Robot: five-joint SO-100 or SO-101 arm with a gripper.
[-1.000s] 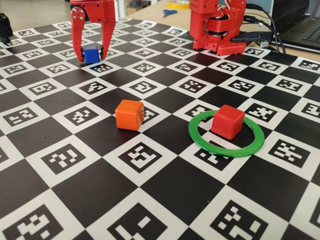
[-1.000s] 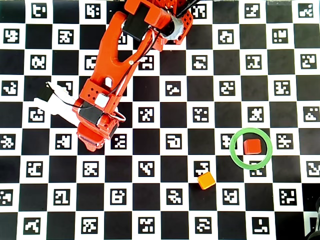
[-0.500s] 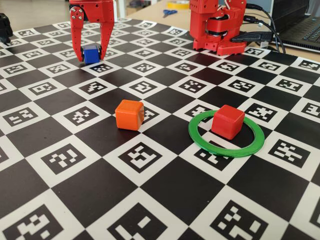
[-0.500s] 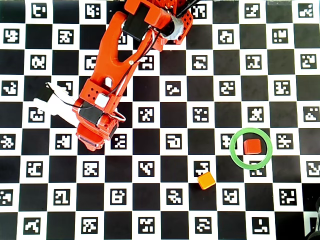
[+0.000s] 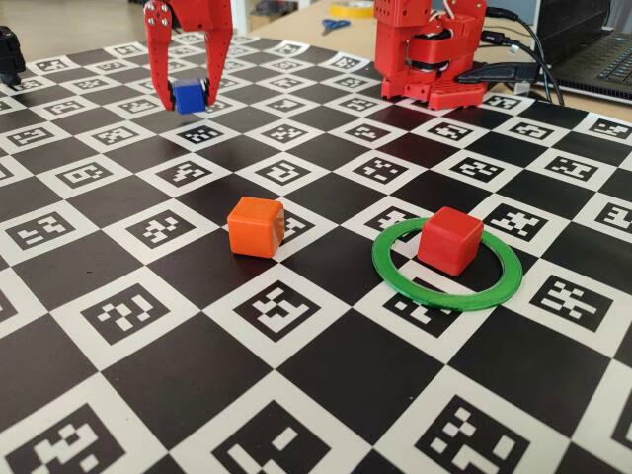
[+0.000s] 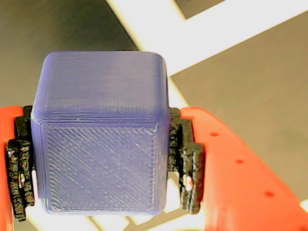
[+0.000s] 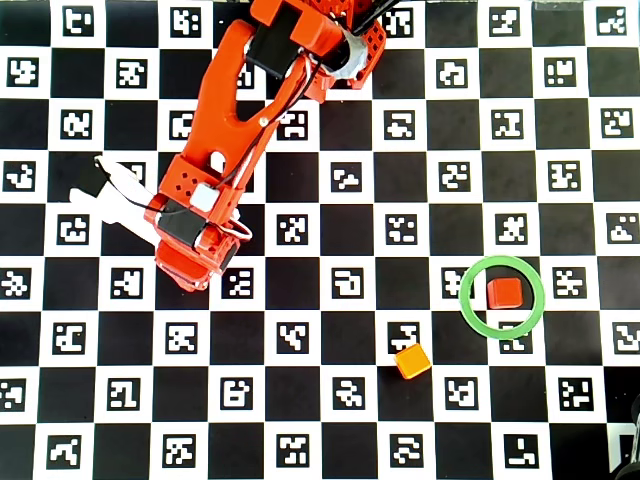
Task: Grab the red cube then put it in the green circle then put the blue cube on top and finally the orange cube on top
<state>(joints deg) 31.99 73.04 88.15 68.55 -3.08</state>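
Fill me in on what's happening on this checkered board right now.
The red arm's end effector is shut on the blue cube, held off the board at the far left of the fixed view. The wrist view shows the cube pinched between both pads. The red cube already sits inside the green circle, with nothing stacked on it yet. The orange cube rests on the board, outside the ring to its left in the fixed view.
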